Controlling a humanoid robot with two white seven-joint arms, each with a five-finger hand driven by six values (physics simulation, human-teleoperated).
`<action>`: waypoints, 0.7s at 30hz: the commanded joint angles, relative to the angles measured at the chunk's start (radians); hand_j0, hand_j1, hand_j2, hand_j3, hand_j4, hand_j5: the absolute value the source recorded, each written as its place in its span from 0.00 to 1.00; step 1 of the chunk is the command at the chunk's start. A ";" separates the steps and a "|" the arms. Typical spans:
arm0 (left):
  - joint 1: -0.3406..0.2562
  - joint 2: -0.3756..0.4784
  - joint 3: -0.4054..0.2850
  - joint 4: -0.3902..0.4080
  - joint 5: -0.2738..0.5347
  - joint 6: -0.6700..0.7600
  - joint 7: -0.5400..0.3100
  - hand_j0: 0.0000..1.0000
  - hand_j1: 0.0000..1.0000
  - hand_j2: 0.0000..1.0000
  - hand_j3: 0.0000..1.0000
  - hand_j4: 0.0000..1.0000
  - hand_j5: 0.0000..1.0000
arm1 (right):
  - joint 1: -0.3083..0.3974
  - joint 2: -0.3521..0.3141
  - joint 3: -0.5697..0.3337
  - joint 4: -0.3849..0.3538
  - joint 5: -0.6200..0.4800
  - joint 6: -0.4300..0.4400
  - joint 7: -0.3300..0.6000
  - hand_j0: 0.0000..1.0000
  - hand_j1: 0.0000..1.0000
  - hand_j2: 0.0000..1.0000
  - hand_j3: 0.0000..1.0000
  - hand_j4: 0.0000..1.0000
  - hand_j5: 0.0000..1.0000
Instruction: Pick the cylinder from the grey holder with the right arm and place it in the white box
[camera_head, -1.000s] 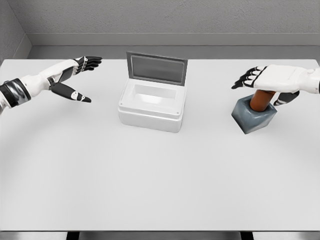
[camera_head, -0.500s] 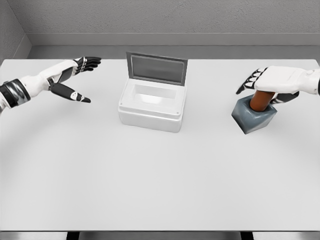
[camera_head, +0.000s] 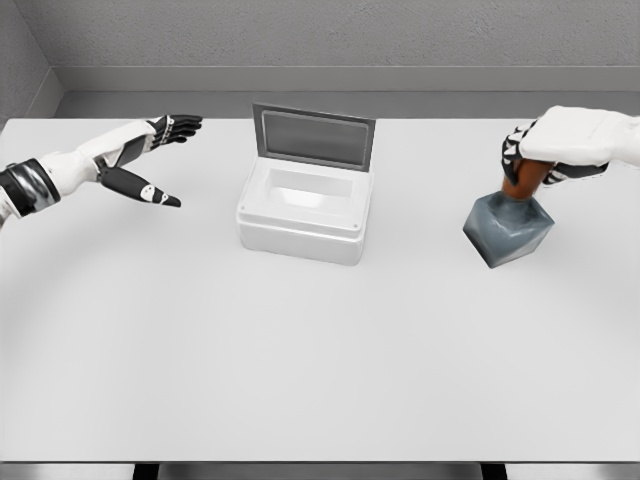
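The brown cylinder (camera_head: 524, 183) is tilted, with its lower end just above the top of the grey holder (camera_head: 508, 229), at the right side of the white table (camera_head: 320, 360). Only a short stretch of its smooth, matte side shows between the holder and the right hand (camera_head: 560, 142). That hand sits over the cylinder's top, palm down, its black-jointed fingers (camera_head: 514, 152) curled around the upper part in a grip; the white forearm runs off the right edge.

The holder is a blocky, faceted piece of slate-grey with bevelled edges, resting slightly turned on the table.

Well apart to the left, near the table's middle, is the white box (camera_head: 305, 212), a rounded rectangular tub of glossy plastic. Its grey-framed lid (camera_head: 313, 135) stands open at the back, and the pale inside holds nothing.

The left hand (camera_head: 140, 160) hovers over the table's far left, fingers spread and holding nothing.
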 joint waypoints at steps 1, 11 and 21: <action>0.001 0.001 0.001 -0.008 0.000 -0.014 0.000 1.00 1.00 1.00 1.00 1.00 1.00 | -0.003 -0.008 -0.004 -0.018 -0.013 0.003 0.000 0.29 0.29 0.29 0.29 0.29 0.29; 0.002 0.012 0.002 -0.004 0.003 -0.028 0.000 1.00 1.00 1.00 1.00 1.00 1.00 | -0.094 0.167 0.099 -0.147 -0.011 0.003 0.000 0.29 0.29 0.29 0.29 0.29 0.29; 0.003 0.011 0.002 -0.004 0.004 -0.027 0.000 1.00 1.00 1.00 1.00 1.00 1.00 | -0.187 0.354 0.168 -0.070 -0.007 0.003 0.000 0.29 0.29 0.29 0.29 0.29 0.29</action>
